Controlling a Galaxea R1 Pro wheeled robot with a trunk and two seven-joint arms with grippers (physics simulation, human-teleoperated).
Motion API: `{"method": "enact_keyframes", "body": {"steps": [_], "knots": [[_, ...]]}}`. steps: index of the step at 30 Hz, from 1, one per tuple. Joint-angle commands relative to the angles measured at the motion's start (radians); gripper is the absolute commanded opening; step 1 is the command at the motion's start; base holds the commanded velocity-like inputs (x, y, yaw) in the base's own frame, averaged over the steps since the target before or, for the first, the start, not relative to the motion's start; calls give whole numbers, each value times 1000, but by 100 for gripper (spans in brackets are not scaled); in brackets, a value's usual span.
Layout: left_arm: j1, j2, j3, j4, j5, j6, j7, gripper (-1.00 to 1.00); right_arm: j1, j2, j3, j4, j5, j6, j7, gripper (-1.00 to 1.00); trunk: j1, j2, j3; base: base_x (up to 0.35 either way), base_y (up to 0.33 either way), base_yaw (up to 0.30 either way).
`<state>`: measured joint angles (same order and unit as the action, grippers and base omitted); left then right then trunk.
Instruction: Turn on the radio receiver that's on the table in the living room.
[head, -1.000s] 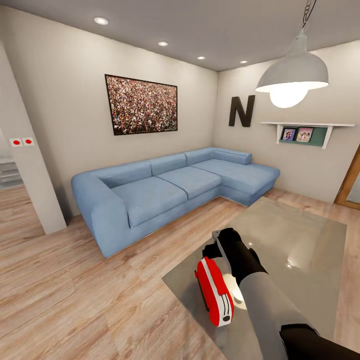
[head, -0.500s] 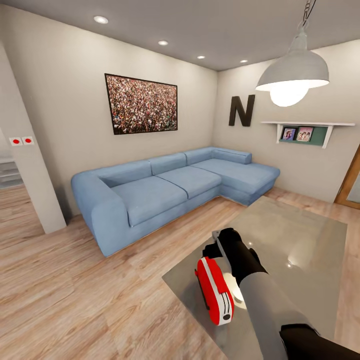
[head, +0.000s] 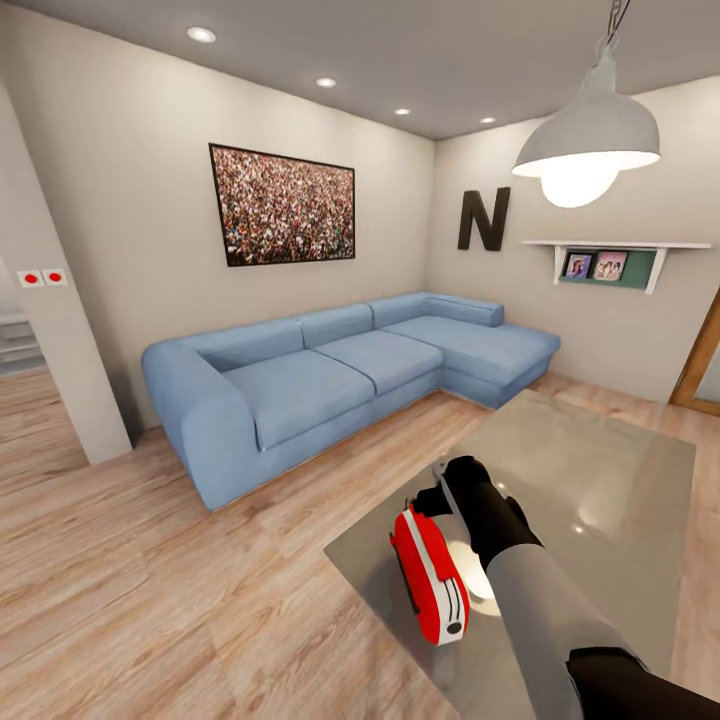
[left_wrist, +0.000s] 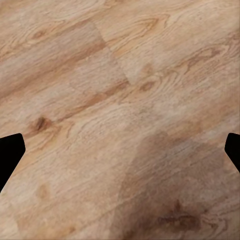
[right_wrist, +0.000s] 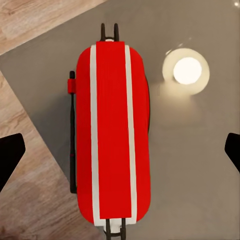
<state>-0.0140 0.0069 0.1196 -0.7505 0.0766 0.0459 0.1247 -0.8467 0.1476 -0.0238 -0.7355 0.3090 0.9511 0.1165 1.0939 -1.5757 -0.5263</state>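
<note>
The radio receiver (head: 428, 573) stands upright on the table (head: 610, 480), near the table's front left corner. The right gripper (head: 440, 490) hangs just behind and above the receiver, the right arm reaching in from the lower right. In the right wrist view the receiver (right_wrist: 113, 132) lies directly below, between the two fingertips (right_wrist: 10, 157) spread wide at the edges, with the lamp's reflection (right_wrist: 186, 71) on the tabletop beside it. The sofa (head: 340, 370) sits behind the table, along the back wall and into the corner. The crowd picture (head: 282, 207) hangs above the sofa, the letter N (head: 484, 221) on the adjoining wall to its right. The pendant lamp (head: 585, 140) hangs over the table. The left wrist view looks down on the plank floor (left_wrist: 120, 100).
</note>
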Motion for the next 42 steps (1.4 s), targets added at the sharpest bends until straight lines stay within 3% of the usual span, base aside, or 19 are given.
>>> {"method": "enact_keyframes", "body": {"steps": [1,42], "knots": [[0,0,0,0,0,0,1,100,0,0,3,0,0,0,2,100,4,-7,-3,0,0,0],[0,-6,2,0,-3,-18,5,100,0,-1,2,19,-3,0,9,100,161,-294,-132,0,0,0]]}}
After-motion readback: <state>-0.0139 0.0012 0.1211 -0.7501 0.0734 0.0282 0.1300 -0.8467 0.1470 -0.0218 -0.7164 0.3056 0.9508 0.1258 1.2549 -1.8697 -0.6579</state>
